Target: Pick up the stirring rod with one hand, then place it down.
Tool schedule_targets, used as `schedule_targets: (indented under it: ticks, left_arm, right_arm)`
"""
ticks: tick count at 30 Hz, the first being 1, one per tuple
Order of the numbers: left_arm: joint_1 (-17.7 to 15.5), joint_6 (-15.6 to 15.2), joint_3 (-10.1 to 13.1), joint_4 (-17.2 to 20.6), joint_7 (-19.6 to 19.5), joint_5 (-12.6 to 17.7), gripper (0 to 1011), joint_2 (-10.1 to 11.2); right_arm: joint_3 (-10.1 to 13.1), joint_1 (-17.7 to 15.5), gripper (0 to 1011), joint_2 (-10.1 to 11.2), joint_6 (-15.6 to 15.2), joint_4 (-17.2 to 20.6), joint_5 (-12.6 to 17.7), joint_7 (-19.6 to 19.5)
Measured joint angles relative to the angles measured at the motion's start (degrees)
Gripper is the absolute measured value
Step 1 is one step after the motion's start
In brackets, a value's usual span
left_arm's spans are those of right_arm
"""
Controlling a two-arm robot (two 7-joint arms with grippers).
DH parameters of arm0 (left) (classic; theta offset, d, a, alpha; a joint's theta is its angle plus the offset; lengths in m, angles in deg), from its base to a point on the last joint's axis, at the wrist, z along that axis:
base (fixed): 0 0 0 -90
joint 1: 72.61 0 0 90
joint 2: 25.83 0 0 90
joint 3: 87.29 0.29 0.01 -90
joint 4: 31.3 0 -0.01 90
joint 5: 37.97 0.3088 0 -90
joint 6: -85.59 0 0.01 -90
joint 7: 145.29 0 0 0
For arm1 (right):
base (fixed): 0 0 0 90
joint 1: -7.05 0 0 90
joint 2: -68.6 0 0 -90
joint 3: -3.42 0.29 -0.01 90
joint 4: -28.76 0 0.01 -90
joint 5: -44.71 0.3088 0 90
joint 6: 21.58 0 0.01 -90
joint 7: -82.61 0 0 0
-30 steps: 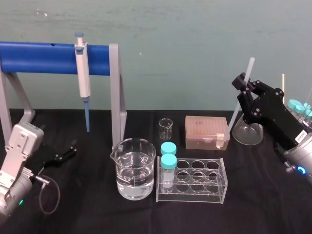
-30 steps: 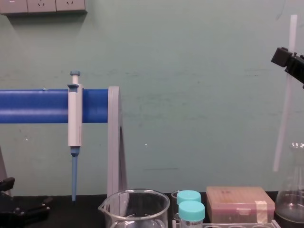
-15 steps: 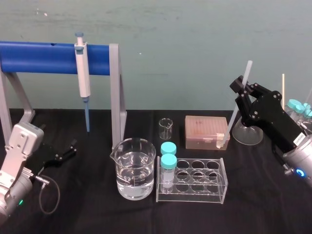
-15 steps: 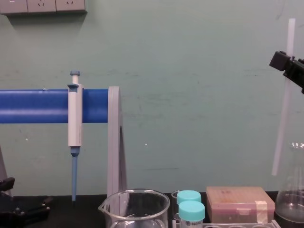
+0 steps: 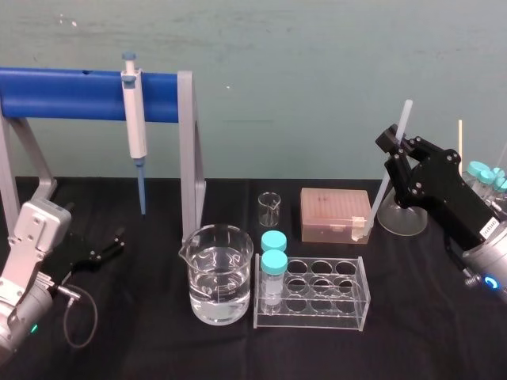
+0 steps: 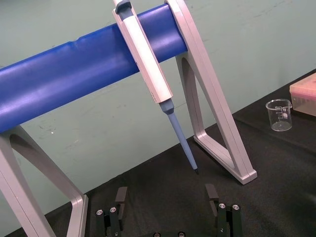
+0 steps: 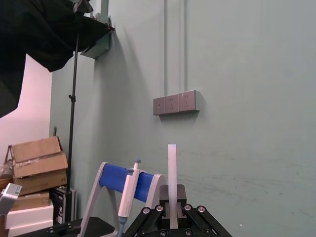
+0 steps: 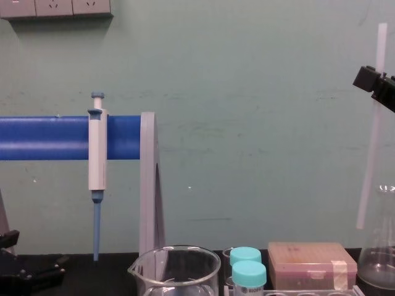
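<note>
The stirring rod (image 5: 405, 119) is a thin translucent-white stick, held almost upright in the air at the right. My right gripper (image 5: 394, 143) is shut on it a little below its top end. The rod's lower end hangs just left of a conical flask (image 5: 402, 218). In the chest view the rod (image 8: 370, 172) slants past the flask's neck, with the right gripper (image 8: 374, 78) at the right edge. The right wrist view shows the rod (image 7: 172, 163) rising from between the shut fingers. My left gripper (image 5: 107, 245) rests low at the left, open (image 6: 166, 197), with nothing between its fingers.
A white-and-blue pipette (image 5: 135, 119) hangs on the blue-barred stand (image 5: 63, 93). A beaker of water (image 5: 219, 273), a clear tube rack (image 5: 317, 294) with two teal-capped tubes, a small beaker (image 5: 269, 207) and a brown tip box (image 5: 334, 214) stand mid-table. Capped vials (image 5: 483, 172) are at the far right.
The right gripper and rod swayed slightly left and down, then drifted back right. The grip stays the same. The left arm has not moved.
</note>
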Motion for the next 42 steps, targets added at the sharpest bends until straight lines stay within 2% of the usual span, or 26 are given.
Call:
schedule_targets:
  ticks: [42]
  left_arm:
    - [0.0, 0.0, 0.0, 0.0, 0.0, 0.0, 1000, 0.0]
  right_arm:
    - [-0.97, 0.95, 72, -0.14, -0.01, -1.0, 0.06, 0.61]
